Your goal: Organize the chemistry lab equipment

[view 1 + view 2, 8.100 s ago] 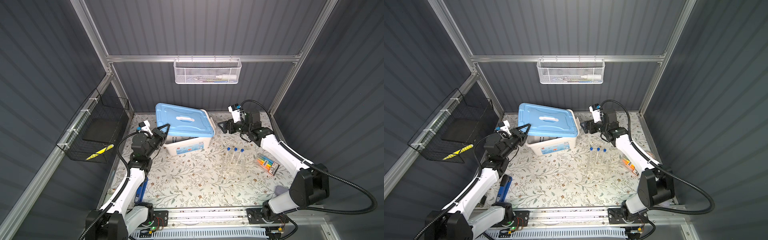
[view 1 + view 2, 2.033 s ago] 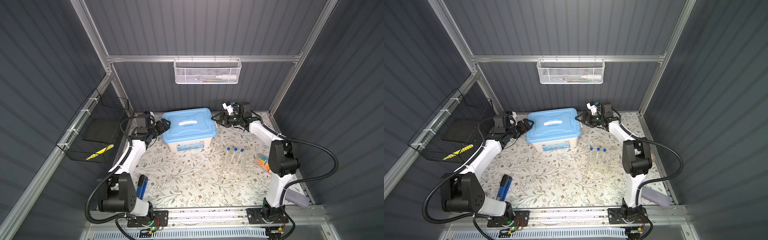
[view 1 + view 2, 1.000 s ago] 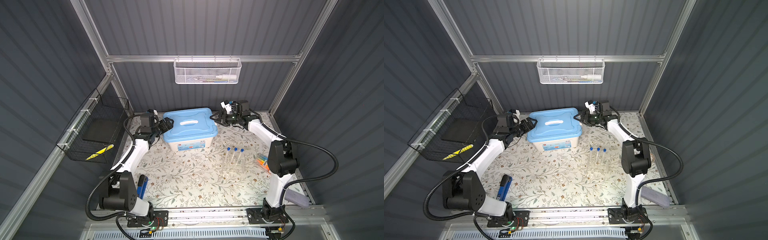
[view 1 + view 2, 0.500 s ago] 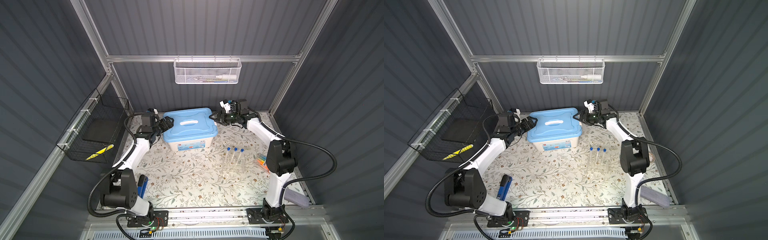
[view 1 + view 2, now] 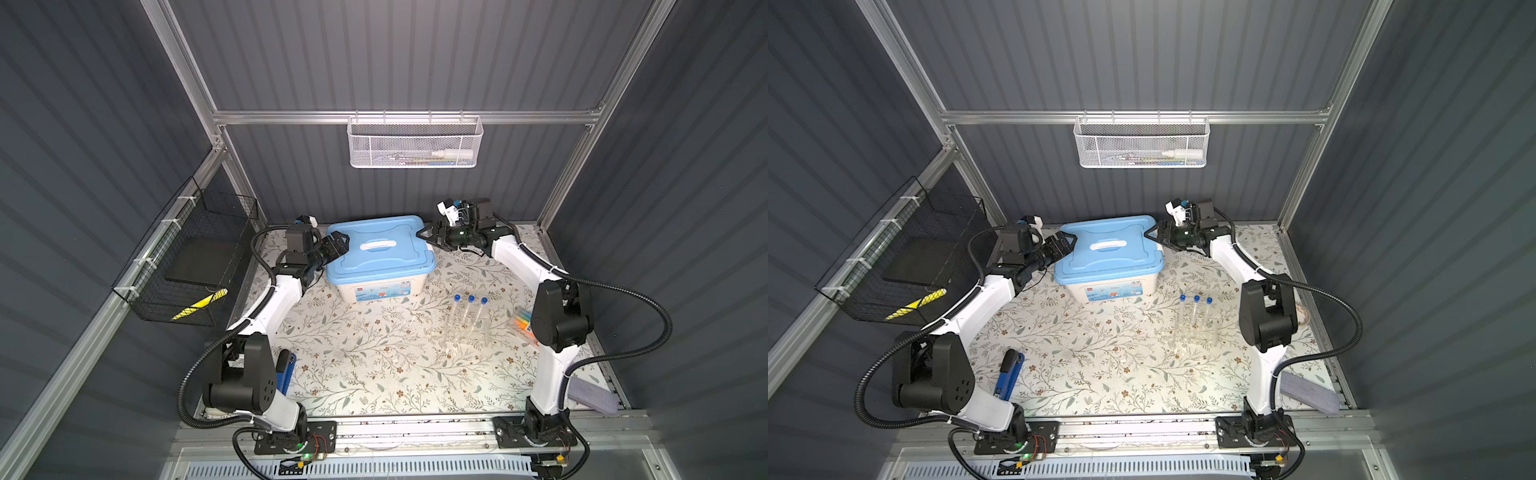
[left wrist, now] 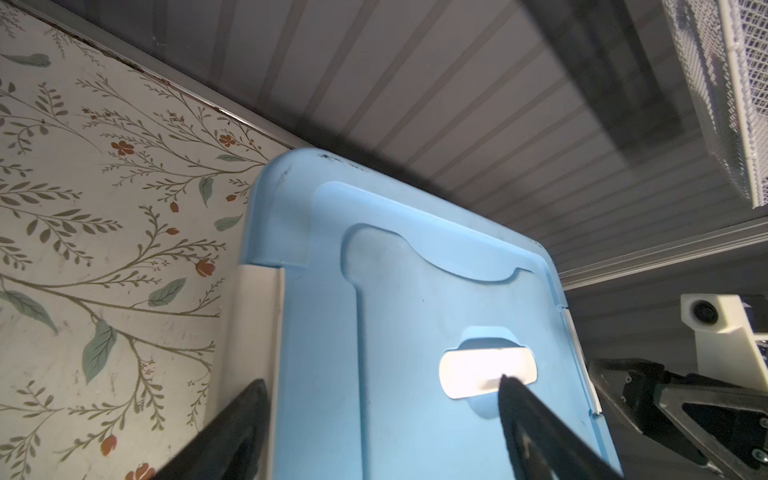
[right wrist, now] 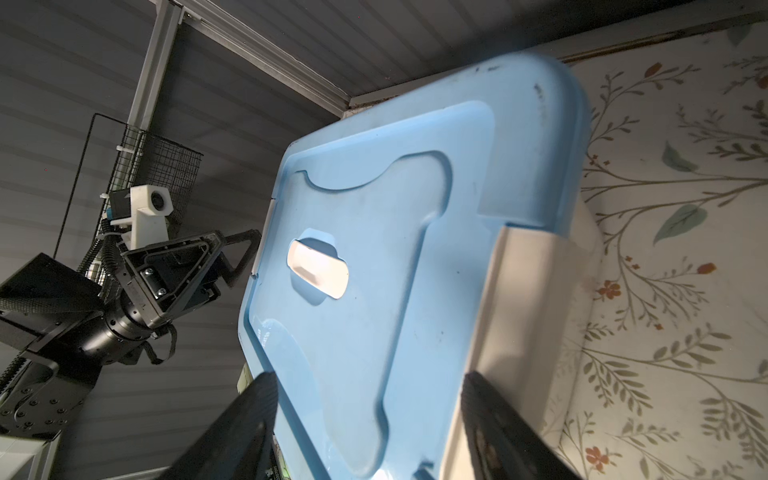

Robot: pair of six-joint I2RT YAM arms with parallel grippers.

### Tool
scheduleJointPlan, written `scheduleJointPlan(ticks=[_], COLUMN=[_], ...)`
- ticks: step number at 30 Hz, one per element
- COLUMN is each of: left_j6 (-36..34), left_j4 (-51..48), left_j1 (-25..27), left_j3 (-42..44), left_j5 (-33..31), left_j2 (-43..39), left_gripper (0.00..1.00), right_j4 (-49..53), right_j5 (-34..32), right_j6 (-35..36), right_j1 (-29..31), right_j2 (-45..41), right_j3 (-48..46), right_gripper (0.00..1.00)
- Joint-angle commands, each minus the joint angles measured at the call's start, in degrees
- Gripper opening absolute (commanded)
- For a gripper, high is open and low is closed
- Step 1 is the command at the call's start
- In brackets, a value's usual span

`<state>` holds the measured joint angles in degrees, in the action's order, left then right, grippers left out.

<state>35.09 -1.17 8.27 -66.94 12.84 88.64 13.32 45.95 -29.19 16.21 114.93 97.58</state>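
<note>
Both tools stand at the lid (image 5: 382,255) of the bin (image 5: 376,291), one at each short end. The left tool (image 5: 341,242) has its jaws spread. In its wrist view one finger lies over the lid top and the other beside the white wall, so the rim is between them but not pinched. The right tool (image 5: 424,237) is spread too, with the opposite end of the lid between its fingers. Whether a pad already touches the plastic cannot be told.

The equipment is not near them. The tubes (image 5: 468,316) stand upright in the rack (image 5: 465,336), well behind the right tool, toward its arm's base. The stapler lies on the bench (image 5: 365,361) far behind the left tool, just beside that arm's base.

The likely step is to finish seating the lid with two arms, then let go and back away, and the risk here is uneven work. If one tool presses down before the other, the lid will probably tilt and slip out of the looser grip. If a finger catches the lid on the way out, the whole bin may rise or slide, and a slide toward the rack could knock the tubes over. The rim looks thin and smooth, so a shallow bite may slip. Both arms are stretched far, which probably leaves little room to correct.
</note>
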Motion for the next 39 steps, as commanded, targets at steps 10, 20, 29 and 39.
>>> scheduleJointPlan(ticks=[10, 20, 29, 39], left_j6=[-2.9, -5.4, -11.9, -14.5], left_j4=[-10.1, -14.2, -21.2, -19.3], left_j1=[2.2, 2.1, 2.1, 1.4], left_j3=[-3.2, -5.1, -1.8, 13.5], left_j5=[0.3, -5.3, -19.1, -36.0], left_j2=[-2.3, -8.0, -16.2, -23.3], left_gripper=[0.96, 1.0, 1.0, 1.0], right_j4=[4.8, 5.0, 0.6, -1.3], right_j5=[-2.1, -2.2, -11.8, -27.2], right_j6=[1.6, 1.6, 8.0, 19.4], right_j1=[0.0, -3.9, -9.8, -18.9], right_j2=[-3.1, -9.3, -22.4, -36.9], right_j3=[1.6, 2.0, -12.5, -31.6], right_gripper=[0.81, 0.84, 0.99, 0.99])
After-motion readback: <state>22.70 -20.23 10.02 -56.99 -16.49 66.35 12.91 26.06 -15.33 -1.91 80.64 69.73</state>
